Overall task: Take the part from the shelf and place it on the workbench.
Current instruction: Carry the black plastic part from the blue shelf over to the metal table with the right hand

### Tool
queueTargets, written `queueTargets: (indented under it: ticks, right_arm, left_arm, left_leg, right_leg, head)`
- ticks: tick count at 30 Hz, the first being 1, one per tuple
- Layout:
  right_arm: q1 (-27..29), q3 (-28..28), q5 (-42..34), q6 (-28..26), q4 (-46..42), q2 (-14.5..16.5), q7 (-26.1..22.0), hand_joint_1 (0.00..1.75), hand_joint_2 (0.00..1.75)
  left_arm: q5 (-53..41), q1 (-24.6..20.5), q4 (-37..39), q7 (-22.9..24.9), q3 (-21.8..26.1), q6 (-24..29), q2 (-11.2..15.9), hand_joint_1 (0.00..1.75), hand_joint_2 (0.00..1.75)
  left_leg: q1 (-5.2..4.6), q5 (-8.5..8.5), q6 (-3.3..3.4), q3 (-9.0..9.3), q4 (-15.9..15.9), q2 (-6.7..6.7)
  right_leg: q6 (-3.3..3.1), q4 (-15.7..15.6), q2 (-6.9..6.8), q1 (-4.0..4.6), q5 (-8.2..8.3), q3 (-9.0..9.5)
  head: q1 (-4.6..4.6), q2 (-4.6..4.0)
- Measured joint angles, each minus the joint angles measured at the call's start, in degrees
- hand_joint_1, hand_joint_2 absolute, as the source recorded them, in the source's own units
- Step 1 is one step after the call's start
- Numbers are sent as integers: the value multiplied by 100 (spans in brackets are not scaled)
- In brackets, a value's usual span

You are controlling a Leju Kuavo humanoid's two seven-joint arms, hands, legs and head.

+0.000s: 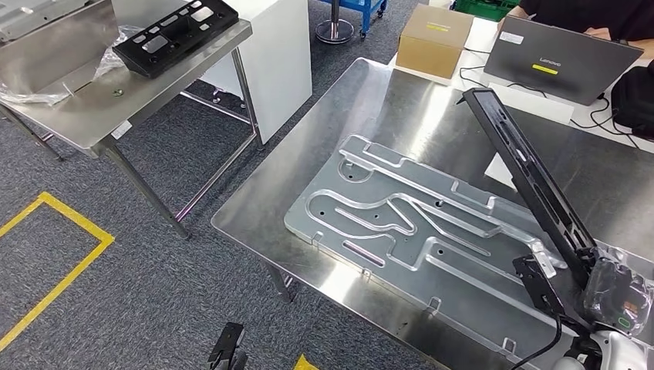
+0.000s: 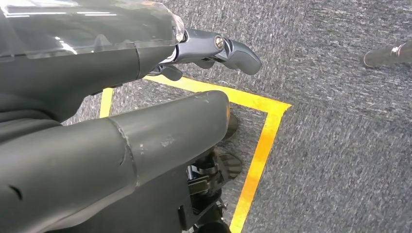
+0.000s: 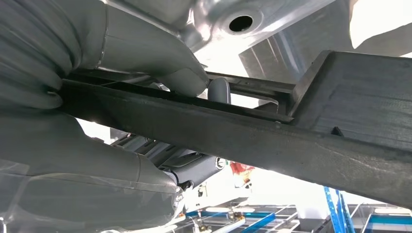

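My right hand point(image 1: 609, 297) grips the near end of a long black slotted part point(image 1: 524, 169). The part slants up and away over the steel workbench point(image 1: 324, 154), above the right end of a machined aluminium plate point(image 1: 401, 223). In the right wrist view the thumb and fingers of my right hand point(image 3: 97, 63) clamp the black part point(image 3: 291, 141) from both sides, with the plate close behind it. My left hand point(image 2: 145, 136) hangs over the grey carpet, its fingers apart and holding nothing.
A steel shelf table point(image 1: 85, 108) at the far left carries another black part point(image 1: 176, 31) and plastic wrap. Behind the workbench are a cardboard box point(image 1: 434, 38), a laptop point(image 1: 559, 58) and a person point(image 1: 586, 11). Yellow tape point(image 1: 62, 254) marks the carpet.
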Motion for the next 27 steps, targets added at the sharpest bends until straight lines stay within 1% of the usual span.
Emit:
queueTargets:
  ticks: [1, 2, 3, 5, 6, 7, 9, 11, 13, 15, 20, 27]
  right_arm:
    - [-37, 27, 24, 135, 8, -23, -106, 175, 175]
    - [-144, 110, 72, 435, 49, -119, -320, 175, 175]
    - [-373, 275, 144, 927, 166, -296, -625, 175, 175]
    - [-1189, 954, 327, 2161, 697, -789, -1224, 175, 175]
    - [-1654, 1429, 407, 2619, 1039, -1000, -1381, 175, 175]
    - [-2065, 1943, 479, 2853, 1368, -1144, -1432, 175, 175]
    - [-2686, 2904, 576, 2871, 1872, -1291, -1378, 175, 175]
    - [-3139, 3685, 606, 2834, 2227, -1355, -1322, 175, 175]
    - [-3463, 4302, 569, 2878, 2466, -1428, -1306, 175, 175]
    - [-3683, 4744, 471, 2909, 2620, -1497, -1281, 175, 175]
    - [-3916, 5367, 191, 2832, 2807, -1634, -1156, 175, 175]
    - [-4023, 5666, 160, 2775, 2924, -1709, -1097, 175, 175]
  left_arm:
    - [2, -2, 0, -4, 1, -2, 2, 0, 0]
    - [8, -11, 0, -7, 1, -12, 15, 0, 0]
    - [21, -37, 0, 5, 2, -45, 39, 0, 0]
    - [54, -160, -2, 68, 2, -157, 110, 0, 0]
    - [68, -242, -5, 102, 2, -208, 143, 0, 0]
    - [79, -316, -9, 121, 3, -237, 171, 0, 0]
    - [96, -407, -15, 122, 3, -233, 208, 0, 0]
    - [95, -435, -15, 120, 3, -210, 226, 0, 0]
    - [76, -435, -15, 122, 3, -191, 232, 0, 0]
    - [61, -432, -15, 123, 1, -174, 232, 0, 0]
    - [62, -437, -15, 124, -3, -136, 232, 0, 0]
    - [67, -436, -15, 125, -9, -134, 232, 0, 0]
  left_leg:
    - [0, -1, -9, -7, -2, -1]
    - [-3, -3, -20, -18, -5, 1]
    - [-7, -5, -30, -29, -8, 13]
    - [-14, -2, -38, -36, -7, 61]
    - [-11, 3, -35, -31, -4, 84]
    - [-7, 9, -32, -21, 1, 95]
    - [-4, 25, -24, -1, 7, 88]
    - [-5, 40, -17, 3, 11, 67]
    - [-4, 45, -14, -2, 12, 42]
    - [-3, 43, -16, -6, 12, 30]
    - [-6, 31, -19, -4, 12, 36]
    - [-8, 29, -17, -2, 13, 38]
  right_leg:
    - [0, 1, 0, 0, 0, 2]
    - [-2, 5, 3, 0, 2, 2]
    - [-8, 10, 17, 1, 8, -3]
    - [-15, 13, 63, 2, 29, -23]
    - [-16, 8, 82, 2, 39, -27]
    - [-11, 3, 88, 2, 47, -24]
    - [-3, -3, 76, -2, 55, -13]
    - [2, -3, 53, -3, 61, -10]
    - [3, -3, 27, -2, 59, -9]
    - [2, -3, 15, -1, 56, -8]
    - [2, -4, 35, -1, 54, -9]
    - [3, -7, 37, -2, 54, -6]
  head:
    - [1, 0]
    - [0, 0]
    - [-5, 0]
    - [-14, 0]
    - [-14, 0]
    - [-11, 0]
    - [-12, 0]
    - [-17, 0]
    - [-16, 0]
    - [-14, 0]
    - [-14, 0]
    - [-13, 0]
